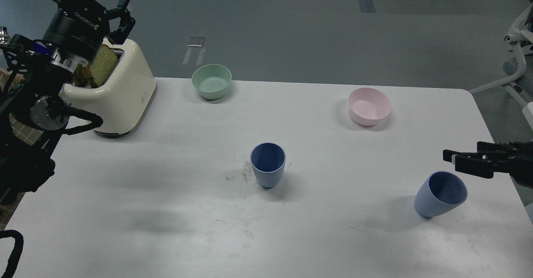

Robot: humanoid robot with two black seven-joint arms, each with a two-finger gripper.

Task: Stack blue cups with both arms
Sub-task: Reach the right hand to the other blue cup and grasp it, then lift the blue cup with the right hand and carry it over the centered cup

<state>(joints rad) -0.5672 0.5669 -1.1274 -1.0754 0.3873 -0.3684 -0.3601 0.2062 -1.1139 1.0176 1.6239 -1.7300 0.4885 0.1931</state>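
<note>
Upper left of frame: left gripper point(120, 9) was raised above the toaster point(120, 90), jaws apart, holding nothing. Centre: one blue cup point(267, 164) stood upright on the surface point(166, 194). Lower right: second blue cup point(440, 194) sat tilted, mouth toward right gripper point(450, 158) just above it; jaw state could not be told. Judgement: grip tilted cup by rim, level it, lower straight into centre cup.

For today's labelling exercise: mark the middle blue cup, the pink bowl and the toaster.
middle blue cup point(267, 169), head view, outer wall
pink bowl point(369, 106), head view, inside
toaster point(125, 98), head view, cream side panel
</note>
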